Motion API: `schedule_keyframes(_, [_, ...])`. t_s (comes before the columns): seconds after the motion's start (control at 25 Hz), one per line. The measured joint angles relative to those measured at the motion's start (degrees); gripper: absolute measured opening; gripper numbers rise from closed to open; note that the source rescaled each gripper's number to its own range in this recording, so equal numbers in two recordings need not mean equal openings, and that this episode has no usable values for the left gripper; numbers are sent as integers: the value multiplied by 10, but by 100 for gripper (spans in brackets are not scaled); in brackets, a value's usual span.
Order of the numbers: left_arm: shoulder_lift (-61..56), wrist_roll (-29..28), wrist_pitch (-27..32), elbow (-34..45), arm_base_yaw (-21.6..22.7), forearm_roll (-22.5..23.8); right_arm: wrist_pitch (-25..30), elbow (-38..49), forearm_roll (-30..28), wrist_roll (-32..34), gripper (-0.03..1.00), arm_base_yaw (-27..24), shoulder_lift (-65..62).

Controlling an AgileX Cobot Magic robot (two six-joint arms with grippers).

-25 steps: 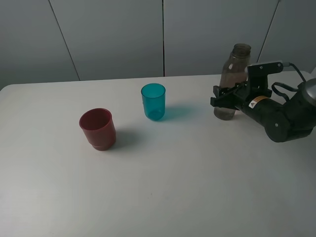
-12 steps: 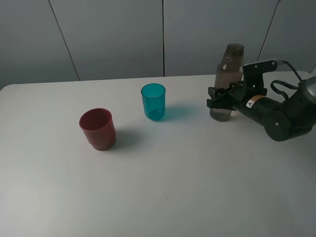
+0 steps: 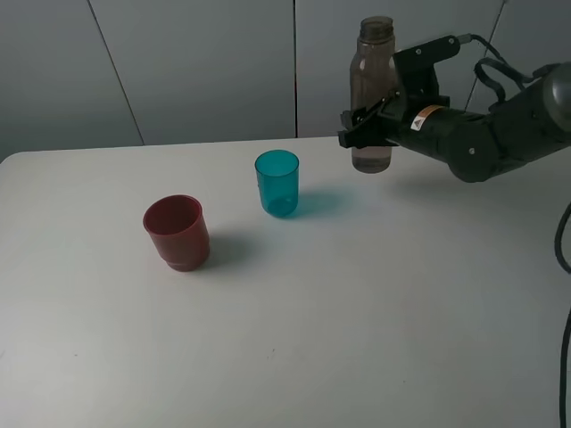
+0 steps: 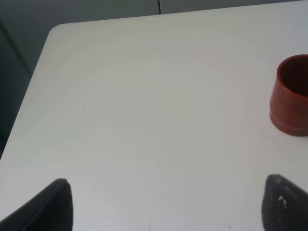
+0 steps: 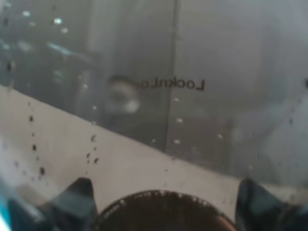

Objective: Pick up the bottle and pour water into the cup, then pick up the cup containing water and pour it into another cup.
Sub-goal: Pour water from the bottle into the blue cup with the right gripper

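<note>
Grey-brown bottle (image 3: pixel 370 80) in tight right jaws

The dark red cup (image 4: pixel 291 96) is cut by the edge of the left wrist view; of the left tool (image 4: pixel 168 204) only 2 dark fingertips (image 4: pixel 55 204) show. In the right wrist view the bottle (image 5: pixel 159 72) fills the frame, blurred, its outline cut off all round, its lettering (image 5: pixel 171 84) partly smeared. From high up the right tool (image 3: pixel 359 132) hides a band of the bottle's lower body, and the bench's (image 3: pixel 357 312) near edge is out of frame.

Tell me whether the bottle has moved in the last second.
Yes: the bottle has risen and shifted left, closer to the teal cup.
</note>
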Motion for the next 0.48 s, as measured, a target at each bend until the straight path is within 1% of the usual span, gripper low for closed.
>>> schedule_keyframes(0.16, [0, 0, 0, 0, 0, 0, 5, -28, 7, -37, 7, 22, 0])
schedule_keyframes(0.24, [0, 0, 0, 0, 0, 0, 20, -43, 17, -77, 7, 28, 4])
schedule_keyframes(0.32, [0, 0, 0, 0, 0, 0, 36, -55, 40, -141, 7, 37, 14])
schedule_keyframes(0.48, [0, 0, 0, 0, 0, 0, 44, -70, 96, -293, 7, 53, 43])
